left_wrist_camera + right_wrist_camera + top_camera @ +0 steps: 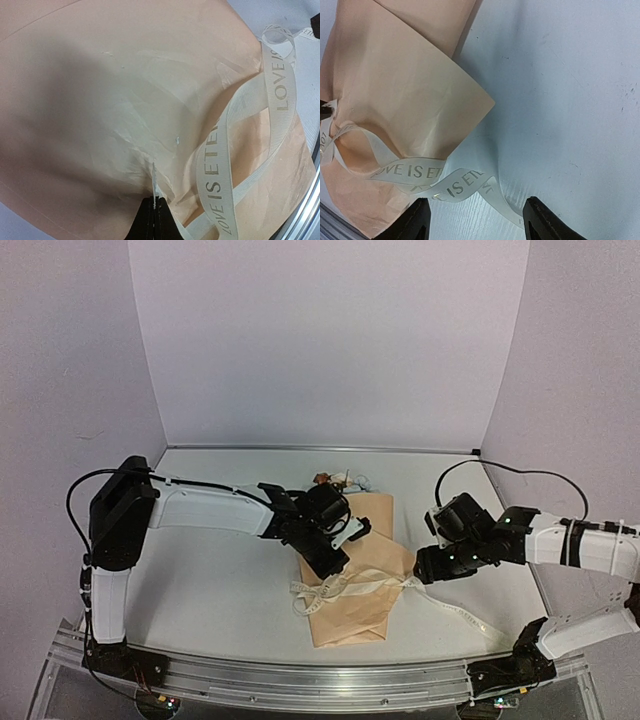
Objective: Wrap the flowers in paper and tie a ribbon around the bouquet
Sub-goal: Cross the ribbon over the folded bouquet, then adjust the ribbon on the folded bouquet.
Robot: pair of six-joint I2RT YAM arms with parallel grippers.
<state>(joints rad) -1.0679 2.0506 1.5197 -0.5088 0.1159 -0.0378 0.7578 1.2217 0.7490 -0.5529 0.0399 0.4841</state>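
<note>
The bouquet lies mid-table, its peach-tan paper [352, 570] rolled into a cone around the flowers [335, 480], whose blooms poke out at the far end. A cream lettered ribbon [350, 590] crosses the cone's lower part and trails off to the right. My left gripper [328, 562] sits low over the cone. Its jaws [155, 200] are shut on a stretch of the ribbon [220, 165] seen edge-on against the paper [100, 100]. My right gripper [477, 202] stands open just right of the cone, and the ribbon [460, 182] lies loose on the table between its fingers, beside a paper corner [420, 100].
An aluminium rail [300, 675] runs along the near table edge, and it also shows at the corner of the left wrist view as a rail [305, 220]. Pale walls close in the back and both sides. The ribbon tail [470, 618] ends near the right arm's base.
</note>
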